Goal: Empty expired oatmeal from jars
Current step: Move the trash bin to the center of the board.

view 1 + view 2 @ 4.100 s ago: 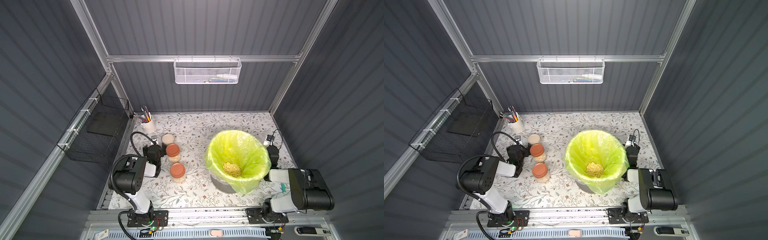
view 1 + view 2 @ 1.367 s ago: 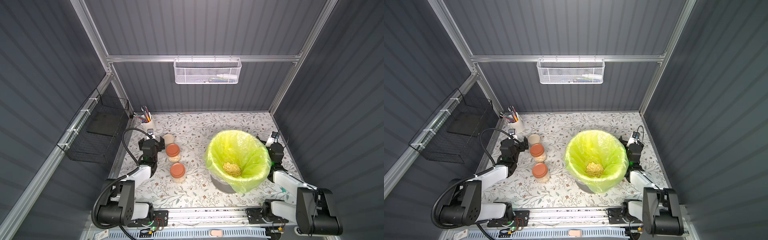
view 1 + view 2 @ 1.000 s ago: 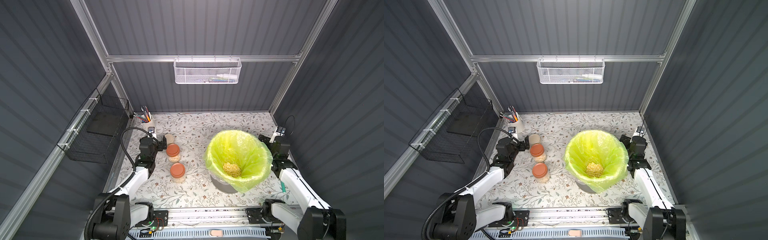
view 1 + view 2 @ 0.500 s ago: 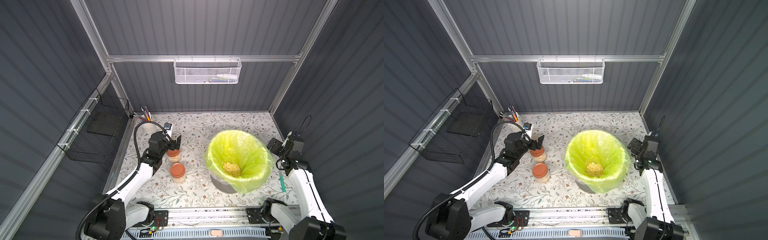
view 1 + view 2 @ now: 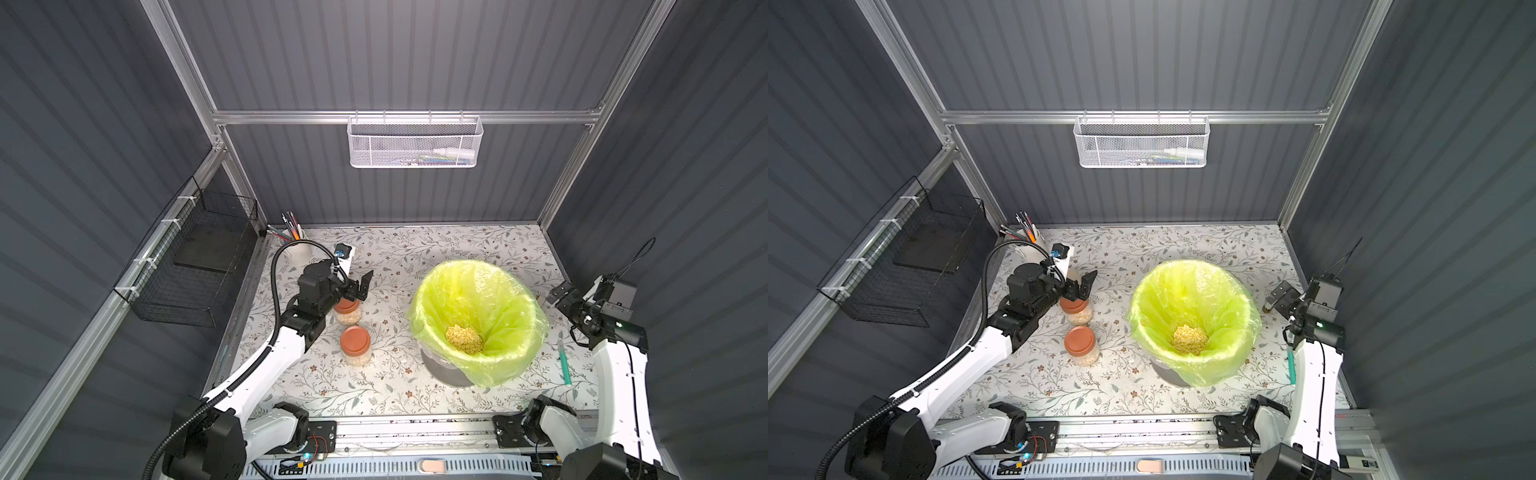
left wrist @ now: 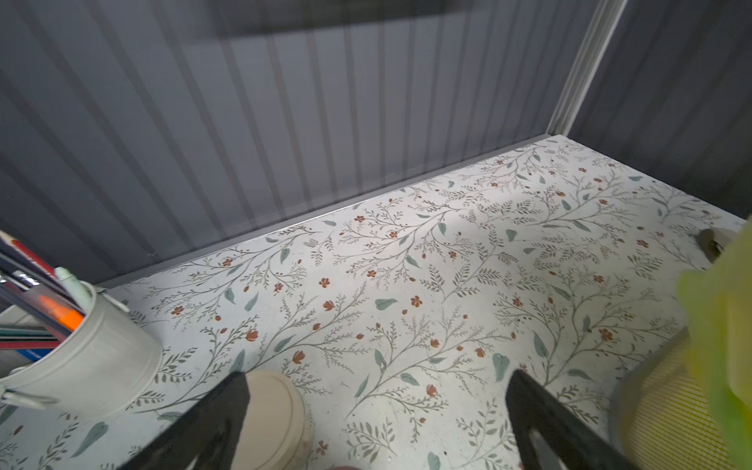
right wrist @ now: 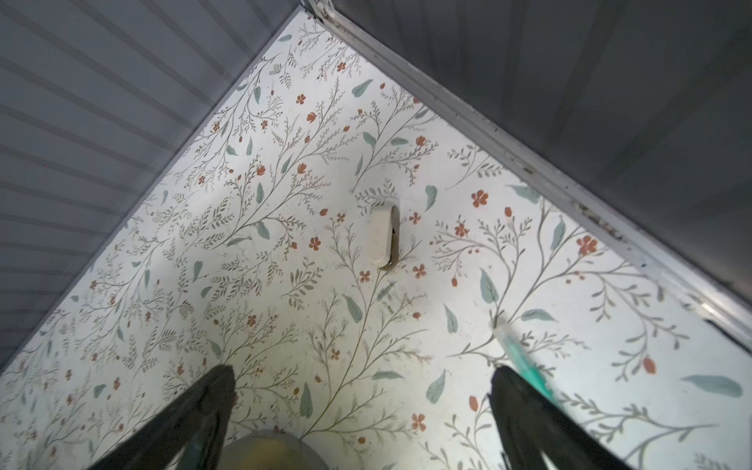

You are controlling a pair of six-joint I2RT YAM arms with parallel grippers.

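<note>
Two jars with terracotta lids stand left of the bin in both top views, one near (image 5: 355, 341) and one farther back (image 5: 347, 311), each with pale oatmeal showing through the glass. A cream-lidded jar (image 6: 272, 415) sits behind them, beside one finger in the left wrist view. My left gripper (image 5: 359, 286) hovers open above the two back jars, with nothing held (image 6: 378, 380). More oatmeal (image 5: 464, 338) lies heaped in the bin's yellow-green bag. My right gripper (image 5: 565, 301) hangs open and empty right of the bin (image 7: 363, 374).
The grey bin with its bag (image 5: 473, 286) fills the middle right. A white pen cup (image 5: 300, 251) stands at the back left. A green pen (image 5: 564, 365) and a white clip (image 7: 382, 236) lie near the right wall. Wire baskets hang on the back (image 5: 415, 141) and left (image 5: 195, 266) walls.
Both arms have unfolded and risen. The left gripper moved right and back, over the jars. The right gripper swung up and away from the bin toward the right wall. Both stayed open.
</note>
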